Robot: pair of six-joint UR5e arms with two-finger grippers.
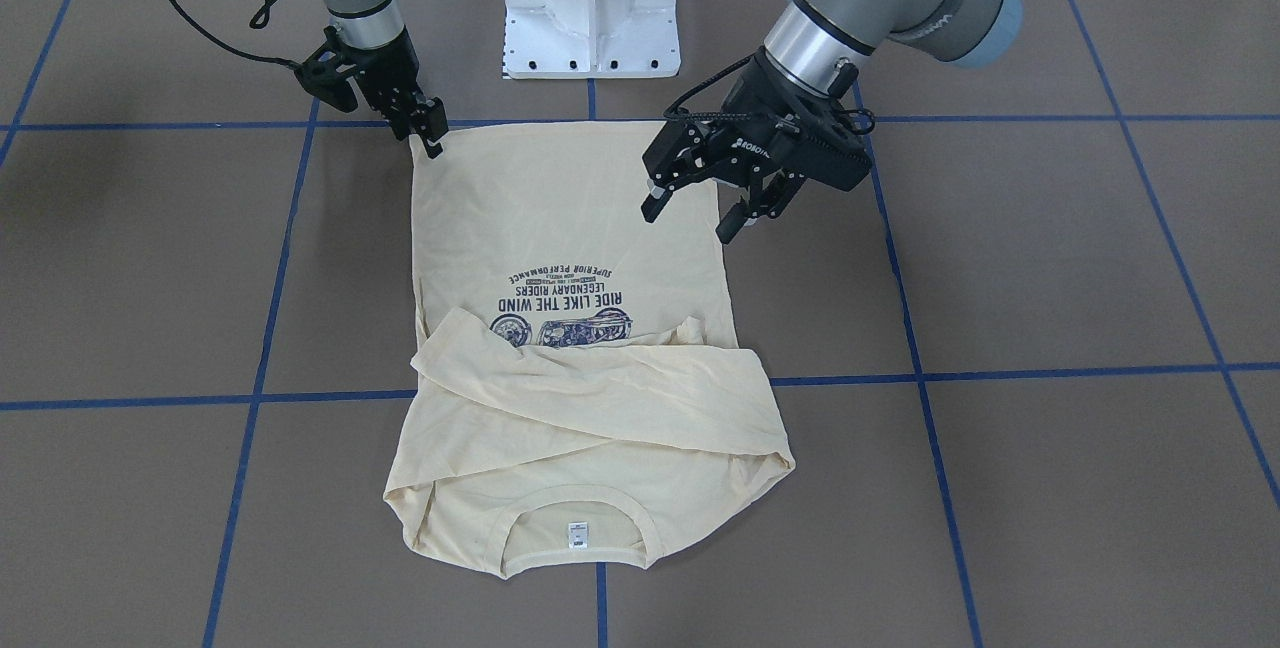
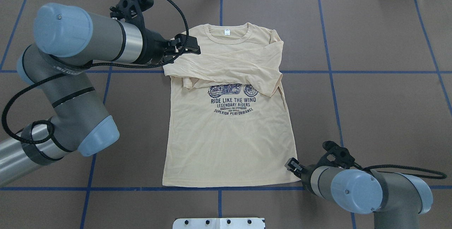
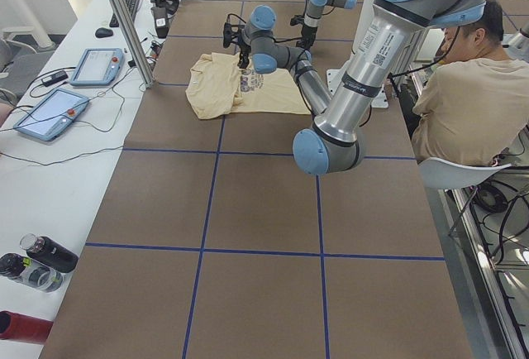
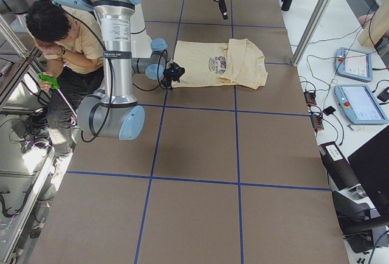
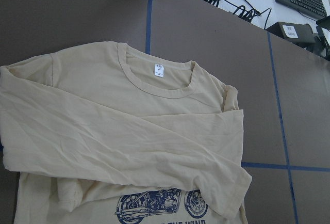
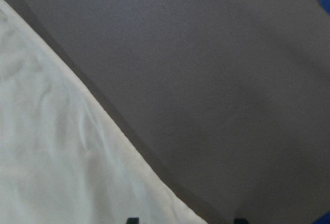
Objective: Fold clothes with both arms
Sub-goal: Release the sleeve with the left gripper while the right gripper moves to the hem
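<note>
The cream-yellow long-sleeved shirt [image 2: 229, 133] lies flat and print-up on the brown table, collar and white label [image 2: 226, 31] on the far side and both sleeves [image 2: 240, 66] folded across the chest. My left gripper [image 1: 691, 216] hangs open and empty well above the shirt; in the overhead view the left gripper [image 2: 189, 46] shows over the shoulder on that side. The left wrist view shows the shirt [image 5: 129, 126], no fingers. My right gripper [image 2: 292, 164] is low at the hem corner nearest its arm. It is open, and the shirt's edge [image 6: 103, 131] runs between its fingertips [image 6: 132, 220].
The white pedestal base [image 1: 592, 8] stands just behind the hem. A seated person [image 3: 463, 111] is beside the table on the robot's side. Tablets [image 3: 50, 111], bottles [image 3: 37, 260] and a metal post [image 3: 124, 20] line the operators' bench. Blue tape [image 2: 330, 71] grids the table.
</note>
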